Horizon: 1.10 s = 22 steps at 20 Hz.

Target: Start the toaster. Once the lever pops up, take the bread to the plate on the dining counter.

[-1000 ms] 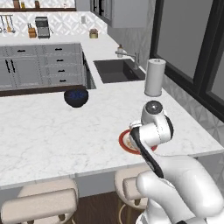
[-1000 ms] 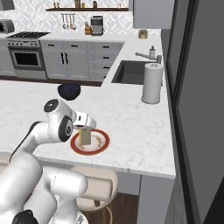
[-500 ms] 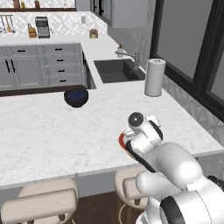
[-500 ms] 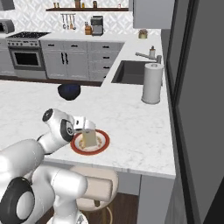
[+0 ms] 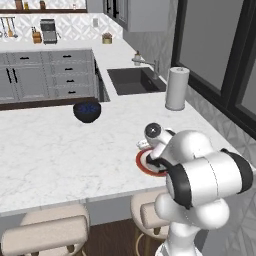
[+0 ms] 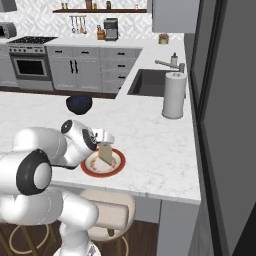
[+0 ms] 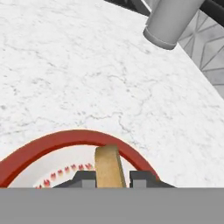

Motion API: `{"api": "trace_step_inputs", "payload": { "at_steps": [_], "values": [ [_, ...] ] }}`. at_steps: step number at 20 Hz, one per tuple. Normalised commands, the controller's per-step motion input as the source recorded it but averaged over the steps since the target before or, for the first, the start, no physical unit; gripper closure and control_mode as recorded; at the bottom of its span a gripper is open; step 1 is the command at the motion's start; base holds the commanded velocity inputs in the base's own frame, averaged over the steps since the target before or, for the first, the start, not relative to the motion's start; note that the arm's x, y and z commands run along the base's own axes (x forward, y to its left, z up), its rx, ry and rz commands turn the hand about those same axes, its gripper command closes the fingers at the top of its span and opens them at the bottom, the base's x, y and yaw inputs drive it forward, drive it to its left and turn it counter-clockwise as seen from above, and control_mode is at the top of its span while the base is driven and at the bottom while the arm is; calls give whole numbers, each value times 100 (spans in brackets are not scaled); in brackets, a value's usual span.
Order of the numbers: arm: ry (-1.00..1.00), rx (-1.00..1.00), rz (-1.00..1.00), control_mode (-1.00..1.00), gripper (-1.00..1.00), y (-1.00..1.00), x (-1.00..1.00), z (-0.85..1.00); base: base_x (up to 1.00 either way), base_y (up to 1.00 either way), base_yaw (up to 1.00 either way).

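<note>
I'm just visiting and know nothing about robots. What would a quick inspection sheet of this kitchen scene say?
Surface: dining counter, white marble, stools below.
Job's things: bread standing on edge over the plate, between the finger tips.
Clutter: dark blue bowl; paper towel roll.
Grippers: gripper low over the plate, closed on the bread.
Cables: nothing seen.
Surroundings: sink, grey cabinets, stove, dark windows on the right.

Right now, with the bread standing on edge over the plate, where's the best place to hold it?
Probably by its thin top edge, from above: the bread stands upright on the plate, its flat faces between the tool's fingers.
</note>
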Motion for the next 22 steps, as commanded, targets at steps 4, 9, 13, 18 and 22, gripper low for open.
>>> {"api": "trace_step_inputs", "payload": {
  "at_steps": [4, 9, 13, 18, 22],
  "values": [
    [4, 12, 0, -100, -100, 2, 10, -49, 0, 0, 0],
    [4, 15, 0, -100, -100, 4, -2, -16, 0, 0, 0],
    [6, 16, 0, -100, -100, 0, -16, 0, 0, 0, 0],
    [16, 17, -2, -100, -100, 5, -36, 0, 0, 0, 0],
    [25, 18, -2, -100, -100, 25, -27, 0, 0, 0, 0]
  ]
}}
